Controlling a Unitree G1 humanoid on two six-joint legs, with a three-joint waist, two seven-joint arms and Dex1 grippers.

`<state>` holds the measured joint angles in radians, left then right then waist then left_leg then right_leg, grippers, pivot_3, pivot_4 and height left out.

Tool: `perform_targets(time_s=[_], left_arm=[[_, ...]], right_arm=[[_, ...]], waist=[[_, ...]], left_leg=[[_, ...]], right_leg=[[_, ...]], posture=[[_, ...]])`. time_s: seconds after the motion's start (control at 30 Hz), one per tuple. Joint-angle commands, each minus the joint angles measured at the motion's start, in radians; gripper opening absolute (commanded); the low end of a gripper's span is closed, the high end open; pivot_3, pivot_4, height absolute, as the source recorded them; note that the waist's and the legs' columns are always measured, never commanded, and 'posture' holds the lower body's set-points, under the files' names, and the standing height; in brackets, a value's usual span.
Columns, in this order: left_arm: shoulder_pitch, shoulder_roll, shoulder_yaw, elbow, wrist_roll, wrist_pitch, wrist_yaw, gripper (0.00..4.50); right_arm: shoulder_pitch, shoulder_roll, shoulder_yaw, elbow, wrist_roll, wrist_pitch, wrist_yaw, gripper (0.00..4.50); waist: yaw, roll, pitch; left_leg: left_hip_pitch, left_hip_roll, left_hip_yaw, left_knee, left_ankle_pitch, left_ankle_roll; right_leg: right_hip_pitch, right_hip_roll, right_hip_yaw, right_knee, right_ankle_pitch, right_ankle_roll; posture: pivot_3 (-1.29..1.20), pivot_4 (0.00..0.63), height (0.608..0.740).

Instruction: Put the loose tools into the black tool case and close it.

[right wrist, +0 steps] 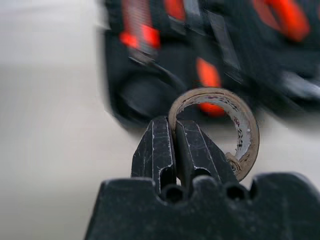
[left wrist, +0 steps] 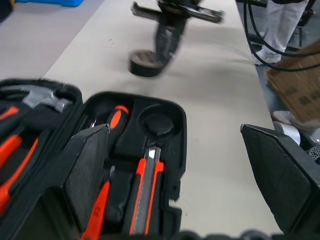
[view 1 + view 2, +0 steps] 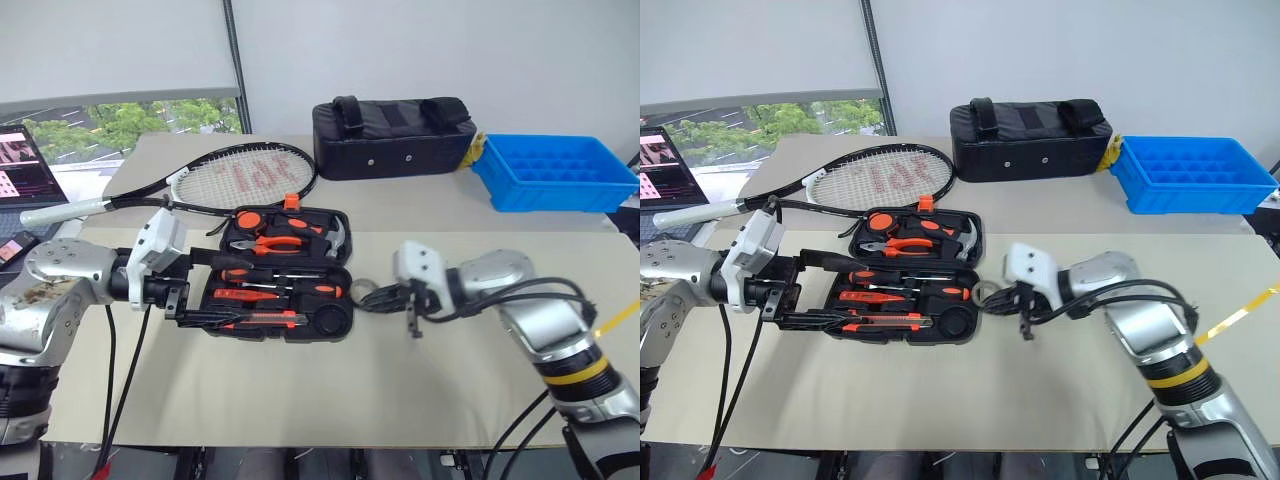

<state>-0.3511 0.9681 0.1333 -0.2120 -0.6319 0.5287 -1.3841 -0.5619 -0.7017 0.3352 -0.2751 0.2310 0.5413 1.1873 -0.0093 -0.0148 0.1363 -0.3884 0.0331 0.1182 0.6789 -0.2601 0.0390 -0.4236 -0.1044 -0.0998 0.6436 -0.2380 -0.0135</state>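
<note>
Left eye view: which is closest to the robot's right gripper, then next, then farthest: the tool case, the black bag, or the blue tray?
From the right gripper, which holds the tape roll:
1. Black tool case, lying open right beside it, toward the robot's left.
2. Black bag, at the table's far edge.
3. Blue tray, far off on the right.

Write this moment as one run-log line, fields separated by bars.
right gripper: shut on tape roll | left gripper: open at tool case | case: open | round recess: empty
</note>
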Motion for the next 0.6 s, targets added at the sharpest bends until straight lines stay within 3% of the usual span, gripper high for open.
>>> perform_targets(time_s=[0.03, 0.57, 0.6], left_arm=[[0.036, 0.028, 0.060, -0.049, -0.020, 0.003, 0.014, 4.50], [0.153, 0.063, 0.131, -0.130, -0.056, 0.028, 0.055, 4.50], [0.154, 0.064, 0.131, -0.130, -0.056, 0.027, 0.055, 4.50]], right_arm=[[-0.045, 0.029, 0.046, -0.037, -0.022, 0.007, -0.007, 0.06], [-0.104, 0.092, 0.166, 0.041, -0.089, -0.022, 0.012, 0.06], [-0.101, 0.088, 0.168, 0.040, -0.094, -0.022, 0.016, 0.61]], waist=[[0.001, 0.000, 0.000], [-0.001, 0.000, 0.000], [-0.001, 0.000, 0.000]], left_leg=[[0.000, 0.000, 0.000, 0.000, 0.000, 0.000], [0.000, 0.000, 0.000, 0.000, 0.000, 0.000], [0.000, 0.000, 0.000, 0.000, 0.000, 0.000]], right_leg=[[0.000, 0.000, 0.000, 0.000, 0.000, 0.000], [0.000, 0.000, -0.001, 0.000, 0.001, -0.002], [0.000, 0.000, -0.001, 0.000, 0.001, -0.002]], posture=[[0.00, 0.150, 0.712], [0.00, 0.150, 0.712], [0.00, 0.150, 0.712]])
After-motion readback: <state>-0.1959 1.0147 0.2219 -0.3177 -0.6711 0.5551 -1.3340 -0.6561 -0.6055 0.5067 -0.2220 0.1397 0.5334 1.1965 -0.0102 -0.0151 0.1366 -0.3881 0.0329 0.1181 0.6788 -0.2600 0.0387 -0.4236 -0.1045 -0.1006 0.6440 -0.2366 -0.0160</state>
